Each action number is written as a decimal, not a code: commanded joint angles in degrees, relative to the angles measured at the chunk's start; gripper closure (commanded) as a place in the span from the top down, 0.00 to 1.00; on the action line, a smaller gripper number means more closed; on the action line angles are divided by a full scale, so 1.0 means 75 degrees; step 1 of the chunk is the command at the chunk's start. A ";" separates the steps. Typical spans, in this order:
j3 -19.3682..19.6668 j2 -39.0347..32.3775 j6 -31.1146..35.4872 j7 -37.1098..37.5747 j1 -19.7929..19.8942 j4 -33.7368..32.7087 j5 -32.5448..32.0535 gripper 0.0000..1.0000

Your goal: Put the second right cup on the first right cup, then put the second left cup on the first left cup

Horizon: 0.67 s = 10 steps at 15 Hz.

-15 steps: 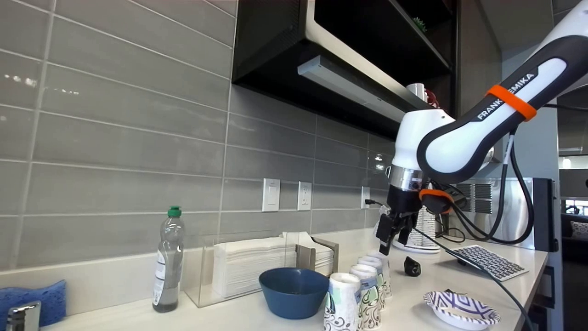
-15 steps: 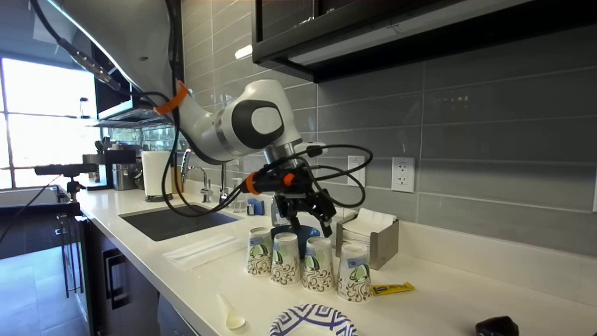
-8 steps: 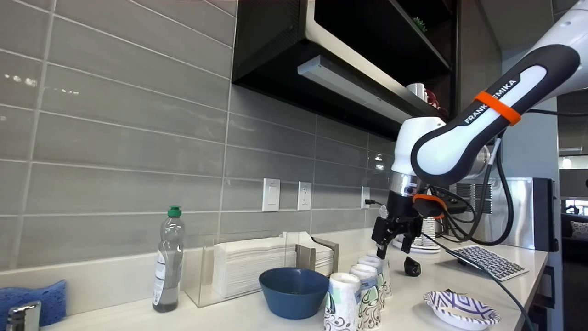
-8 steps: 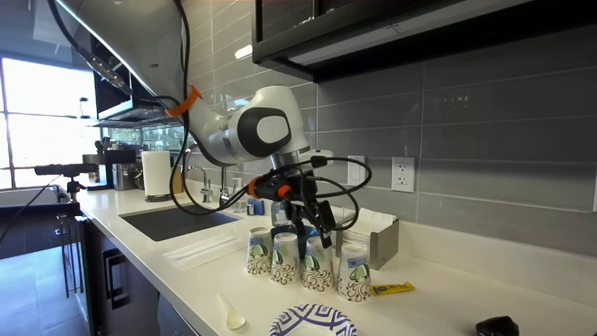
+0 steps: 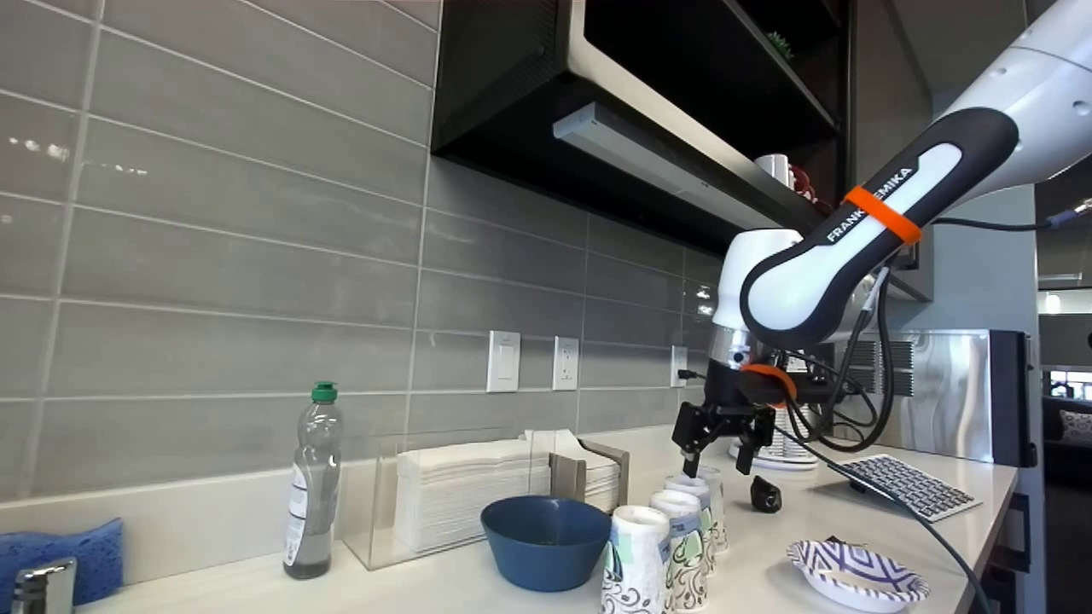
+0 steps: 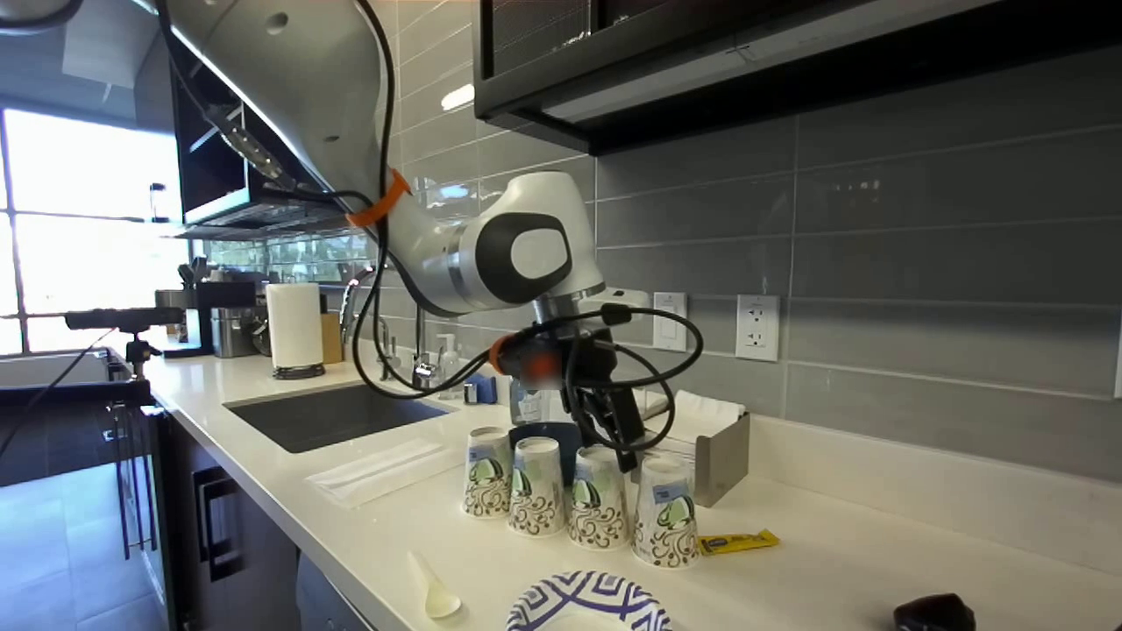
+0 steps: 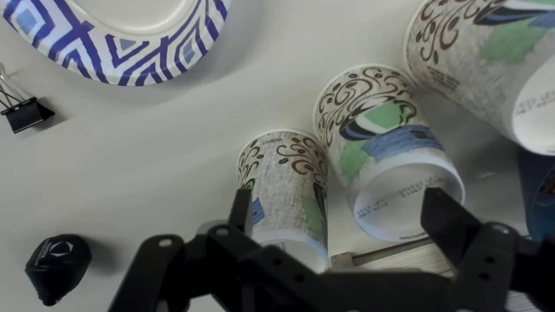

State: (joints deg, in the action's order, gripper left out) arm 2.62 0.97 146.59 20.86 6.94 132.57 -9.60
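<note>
- 0/2 stacks: four inverted white scroll-print paper cups (image 6: 599,501), all unstacked.
- Remaining: both, right first.
- Black two-finger gripper (image 5: 717,467) at cups' 1 o'clock in an exterior view: spread wide, empty.

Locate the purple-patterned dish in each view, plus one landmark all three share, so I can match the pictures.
In an exterior view: dish, lower right, right of the upturned cups.
In an exterior view: dish, bottom edge near the middle, partly cut off, below the upturned cups.
In the wrist view: dish, top left, partly cut off, left of the upturned cups.
Shared landmark: the upturned cups, in all three.
</note>
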 commanded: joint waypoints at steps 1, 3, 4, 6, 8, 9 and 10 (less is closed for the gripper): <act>0.0084 -0.0381 -0.0102 0.0252 -0.0121 -0.0389 0.0244 1.00; 0.0096 -0.0459 -0.0121 0.0309 -0.0150 -0.0440 0.0321 0.92; 0.0105 -0.0485 -0.0141 0.0359 -0.0160 -0.0455 0.0320 0.81; 0.0122 -0.0500 -0.0185 0.0496 -0.0179 -0.0474 0.0289 0.59; 0.0140 -0.0509 -0.0211 0.0605 -0.0184 -0.0503 0.0260 0.44; 0.0140 -0.0490 -0.0219 0.0681 -0.0192 -0.0514 0.0234 0.38; 0.0143 -0.0479 -0.0229 0.0731 -0.0193 -0.0516 0.0221 0.30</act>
State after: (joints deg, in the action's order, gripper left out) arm 2.74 -2.06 146.25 24.70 6.53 129.97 -8.55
